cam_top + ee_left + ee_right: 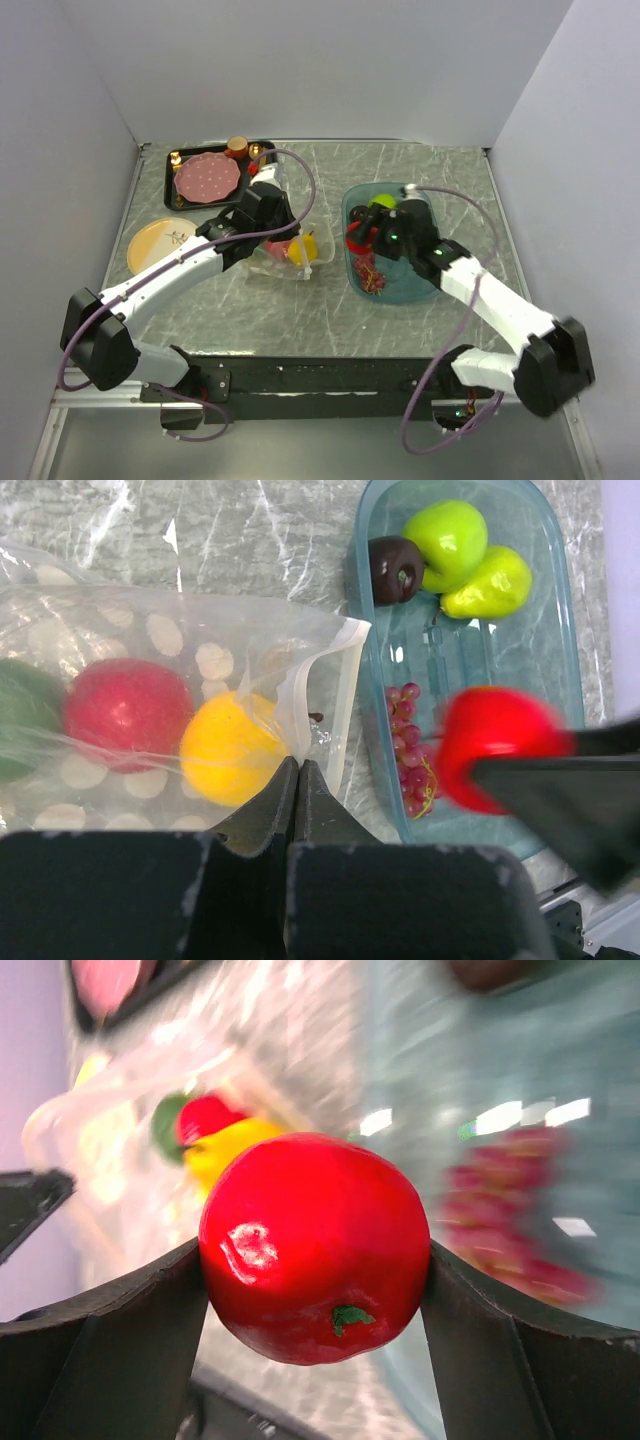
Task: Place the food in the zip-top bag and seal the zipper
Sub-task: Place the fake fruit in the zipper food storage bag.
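The clear zip-top bag [170,650] lies on the table left of the teal tray [565,610]. Inside it are a red ball [125,705], a yellow pear [232,748] and a green ball [25,710]. My left gripper [298,767] is shut on the bag's mouth edge, where the white zipper [345,695] strip bends. My right gripper [315,1260] is shut on a red toy tomato [310,1210], held over the tray's left side [357,240]. In the tray lie a green apple [448,538], a green pear [492,583], a dark brown ball [395,568] and a dark red bunch [408,742].
A black tray [170,165] at the back left holds a pink dotted plate [208,178] and an orange cup [237,146]. A yellow plate [160,243] lies in front of it. White walls close in the table on three sides.
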`<state>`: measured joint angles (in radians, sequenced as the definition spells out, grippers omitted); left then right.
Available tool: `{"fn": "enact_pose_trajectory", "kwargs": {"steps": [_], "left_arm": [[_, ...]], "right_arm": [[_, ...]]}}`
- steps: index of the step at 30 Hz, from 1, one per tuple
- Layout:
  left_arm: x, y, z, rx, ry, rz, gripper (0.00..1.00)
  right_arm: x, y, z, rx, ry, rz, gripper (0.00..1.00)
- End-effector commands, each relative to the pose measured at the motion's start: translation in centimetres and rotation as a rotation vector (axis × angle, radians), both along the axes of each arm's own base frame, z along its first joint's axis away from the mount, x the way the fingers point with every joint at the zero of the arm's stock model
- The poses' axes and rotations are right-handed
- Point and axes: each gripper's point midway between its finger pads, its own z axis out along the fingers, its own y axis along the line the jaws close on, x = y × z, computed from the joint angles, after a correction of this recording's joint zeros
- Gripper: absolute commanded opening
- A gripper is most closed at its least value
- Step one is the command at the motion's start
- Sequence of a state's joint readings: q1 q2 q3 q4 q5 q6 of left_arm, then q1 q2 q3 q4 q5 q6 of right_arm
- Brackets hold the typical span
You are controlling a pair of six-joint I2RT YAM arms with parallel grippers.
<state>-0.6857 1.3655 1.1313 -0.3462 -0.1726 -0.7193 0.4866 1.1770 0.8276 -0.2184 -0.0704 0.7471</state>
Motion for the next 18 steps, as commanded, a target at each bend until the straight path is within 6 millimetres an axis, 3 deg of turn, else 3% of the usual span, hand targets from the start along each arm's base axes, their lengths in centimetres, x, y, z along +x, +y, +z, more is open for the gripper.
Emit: {"fn": "enact_pose_trajectory", "kwargs": {"steps": [1, 3, 11, 14, 15, 17, 18], "left_arm": [[0.2, -1.0, 1.2, -0.051, -0.029, -0.024, 0.01], [0.1, -1.0, 1.1, -0.046, -0.025, -0.031, 0.01], [-0.3, -1.9, 2.0, -0.088, -0.034, -0.063, 0.01], [-0.4, -2.2, 2.4, -0.102, -0.044, -0.078, 0.01], [-0.4, -2.2, 2.6, -0.103, -0.048, -0.074, 0.01], [-0.4, -2.1, 2.6, -0.099, -0.050, -0.071, 0.01], [-0.4, -2.0, 2.8, -0.099, -0.054, -0.069, 0.01]], "right_arm": [[1.6, 7.0, 2.4, 0.158, -0.029, 0.135, 0.40], [1.6, 9.2, 3.7, 0.233, -0.076, 0.191, 0.40], [2.6, 15.1, 1.9, 0.305, -0.012, 0.296, 0.44], [2.2, 17.2, 0.4, 0.272, 0.052, 0.359, 0.50], [1.6, 17.9, 0.0, 0.268, 0.053, 0.387, 0.58], [1.0, 17.8, -1.3, 0.250, 0.081, 0.394, 0.62], [0.9, 17.5, -1.3, 0.236, 0.070, 0.402, 0.74]]}}
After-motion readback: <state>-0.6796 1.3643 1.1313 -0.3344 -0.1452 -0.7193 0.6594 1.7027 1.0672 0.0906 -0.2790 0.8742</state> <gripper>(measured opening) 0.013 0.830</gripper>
